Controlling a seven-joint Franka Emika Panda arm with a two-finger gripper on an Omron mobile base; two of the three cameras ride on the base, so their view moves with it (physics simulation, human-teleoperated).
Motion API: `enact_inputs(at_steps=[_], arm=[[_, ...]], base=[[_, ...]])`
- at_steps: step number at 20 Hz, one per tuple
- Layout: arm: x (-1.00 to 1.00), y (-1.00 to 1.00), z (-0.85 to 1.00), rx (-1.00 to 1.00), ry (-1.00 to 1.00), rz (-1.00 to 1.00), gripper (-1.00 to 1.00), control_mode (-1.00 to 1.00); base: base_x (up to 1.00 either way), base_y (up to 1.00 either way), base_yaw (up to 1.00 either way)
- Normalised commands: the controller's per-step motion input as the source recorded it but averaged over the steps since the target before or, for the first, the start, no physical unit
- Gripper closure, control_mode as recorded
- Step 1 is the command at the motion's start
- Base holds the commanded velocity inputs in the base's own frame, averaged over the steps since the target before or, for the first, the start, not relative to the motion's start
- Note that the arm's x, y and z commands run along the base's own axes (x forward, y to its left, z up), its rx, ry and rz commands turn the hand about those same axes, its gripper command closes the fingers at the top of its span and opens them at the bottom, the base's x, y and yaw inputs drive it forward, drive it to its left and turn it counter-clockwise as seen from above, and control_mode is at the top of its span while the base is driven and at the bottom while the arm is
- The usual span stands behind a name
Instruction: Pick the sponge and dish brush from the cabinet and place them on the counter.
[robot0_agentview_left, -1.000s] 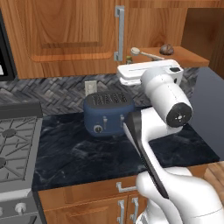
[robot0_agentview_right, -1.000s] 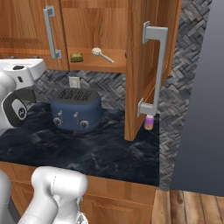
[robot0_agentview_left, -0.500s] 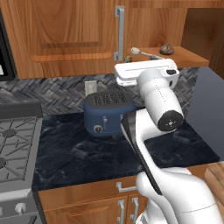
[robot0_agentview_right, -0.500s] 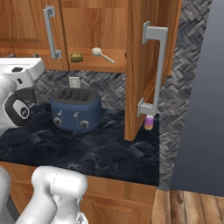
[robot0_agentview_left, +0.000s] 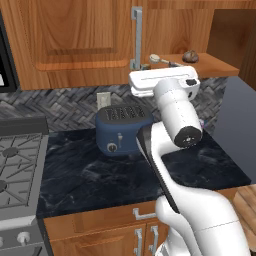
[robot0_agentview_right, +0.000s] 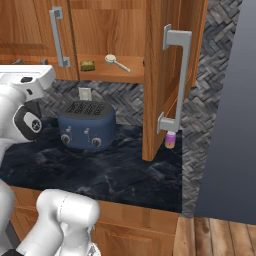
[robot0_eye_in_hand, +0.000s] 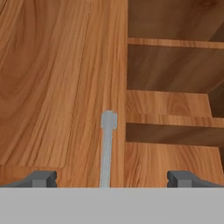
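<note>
The sponge (robot0_agentview_right: 87, 65), a small yellow-green block, lies on the lowest shelf of the open cabinet (robot0_agentview_right: 157, 75). The dish brush (robot0_agentview_right: 117, 62) lies just to its right, round white head toward the sponge. The brush (robot0_agentview_left: 161, 60) also rests on the shelf in the left base view, just above my white hand (robot0_agentview_left: 162, 82). My gripper (robot0_eye_in_hand: 112, 178) is open, its tips wide apart with nothing between them. It faces the closed door's silver handle (robot0_eye_in_hand: 107, 148), with the open shelves to the right. The counter (robot0_agentview_left: 90, 170) lies below.
A blue toaster (robot0_agentview_left: 122, 130) stands on the counter under the shelf. A dark brown lump (robot0_agentview_left: 190, 56) sits at the shelf's right end. The open door with its handle (robot0_agentview_right: 177, 80) juts out, a purple jar (robot0_agentview_right: 170, 140) beneath it. A stove (robot0_agentview_left: 17, 165) lies left.
The arm has swung slightly to the left, carrying the hand a little that way below the shelf. The gripper has stayed open.
</note>
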Motion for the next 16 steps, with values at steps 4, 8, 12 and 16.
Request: enact_inputs(at_steps=[4,8,12,16], arm=[[0.18,0.0,0.09,0.0,0.0,0.0,-1.0,-1.0],[0.22,0.0,0.06,0.0,0.0,0.0,-1.0,-1.0],[0.32,0.0,0.0,0.0,0.0,0.0,-1.0,-1.0],[0.35,0.0,-0.02,0.0,0.0,0.0,-1.0,-1.0]], base=[[0.0,0.0,0.0],[0.0,0.0,0.0],[0.0,0.0,0.0],[0.0,0.0,0.0]])
